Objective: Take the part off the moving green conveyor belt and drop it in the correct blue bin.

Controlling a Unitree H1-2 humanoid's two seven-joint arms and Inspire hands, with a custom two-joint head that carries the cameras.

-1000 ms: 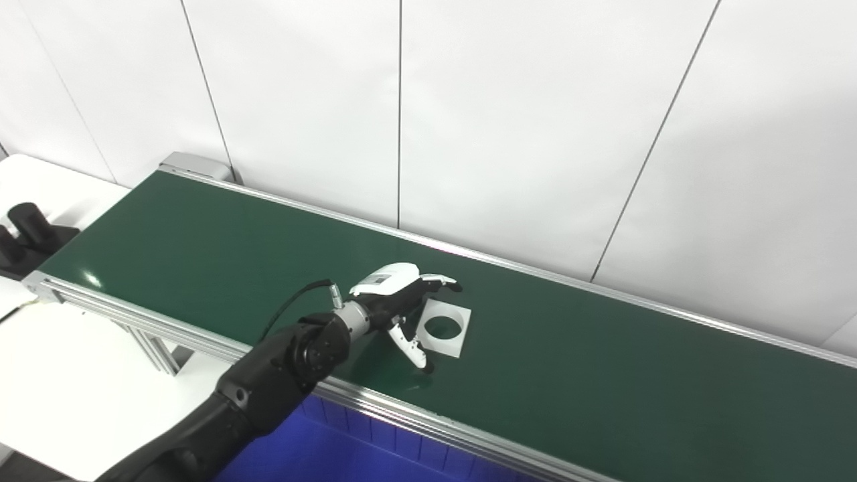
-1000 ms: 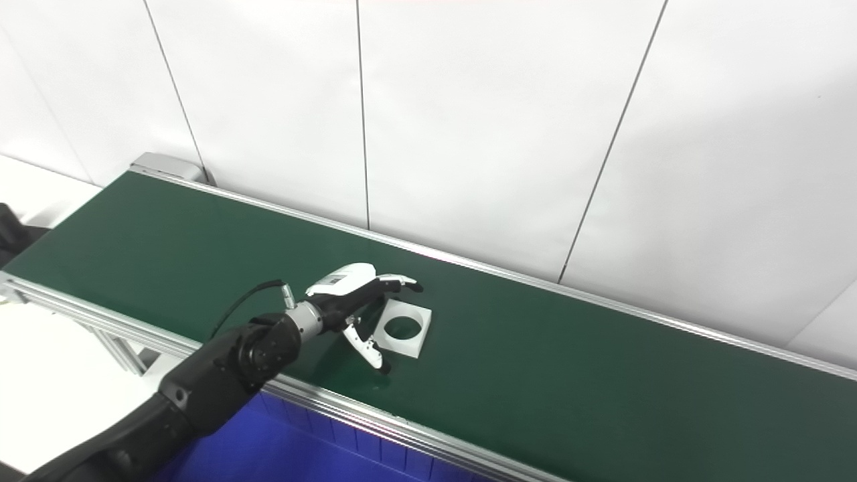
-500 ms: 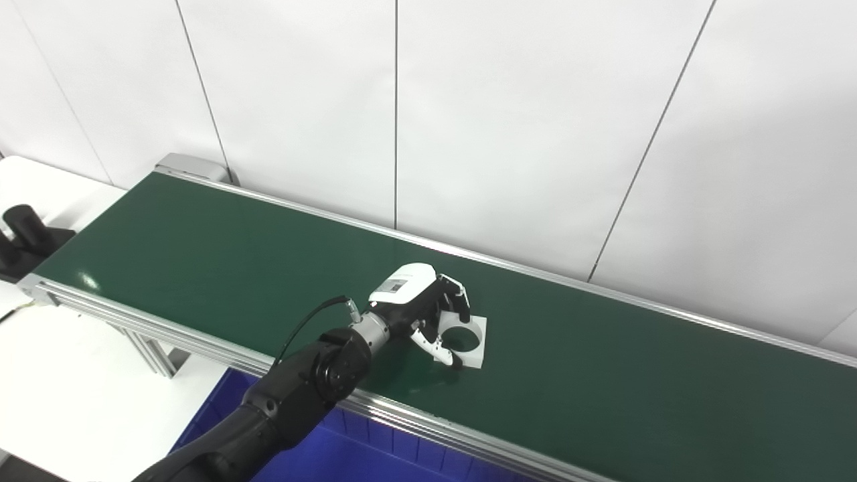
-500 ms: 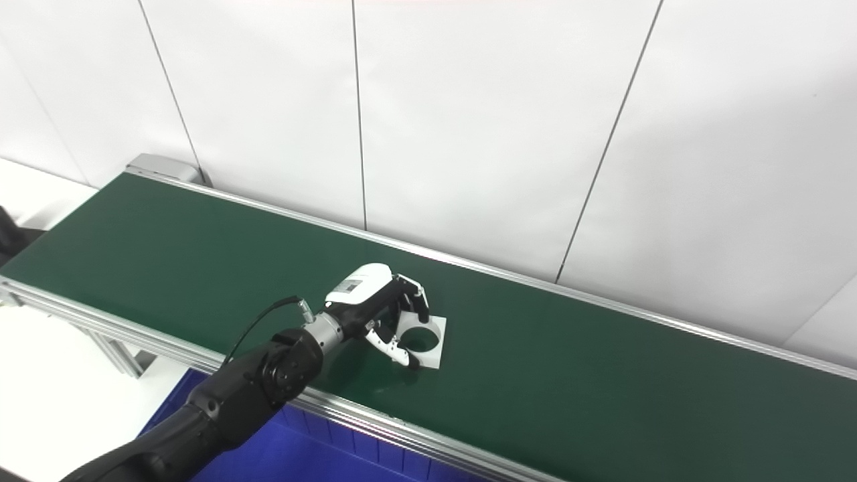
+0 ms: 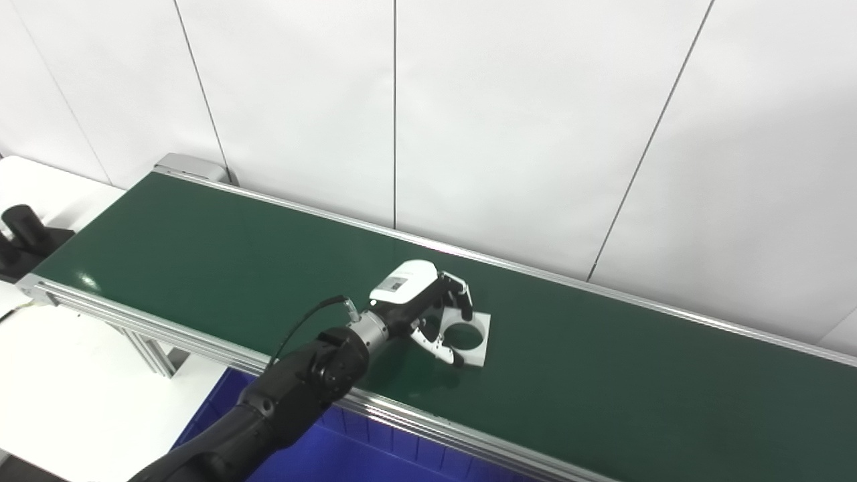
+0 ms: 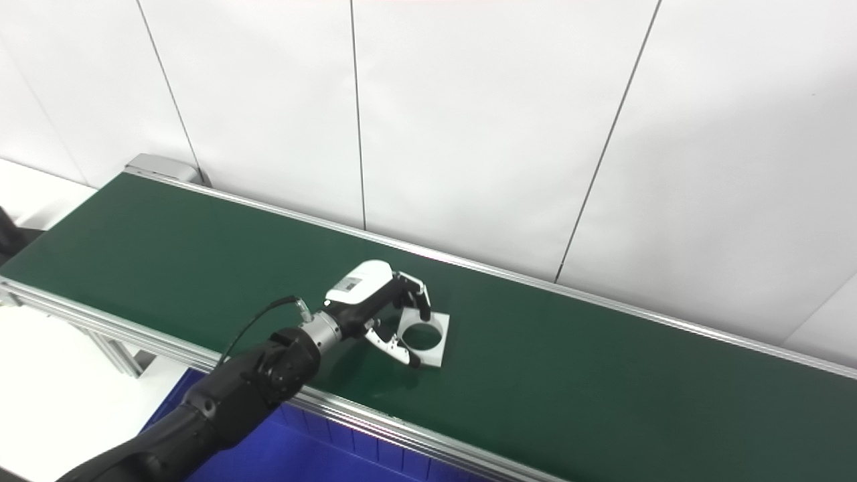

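The left robot hand (image 5: 428, 309) reaches out over the green conveyor belt (image 5: 201, 248) from an arm that enters at about 7 o'clock in the left eye view. Its fingers (image 5: 462, 298) are curled down over the far edge of the part (image 5: 477, 340), and its thumb (image 5: 438, 348) presses at the near edge, so the robot hand is closed around the part's left side. The part is a flat white square plate with a large round hole through its middle. Its right side appears tilted a little off the belt, though I cannot tell for sure whether it is fully lifted or still touching the surface. The part sits near the middle of the belt's length, closer to the near rail than to the far one. A blue bin (image 5: 315, 455) shows below the near rail at about 6 o'clock, partly hidden by the arm. A white worktop (image 5: 60, 395) lies at about 8 o'clock, and a black object (image 5: 23, 231) stands at 9 o'clock beyond the belt's end. The right robot hand does not appear in either view.
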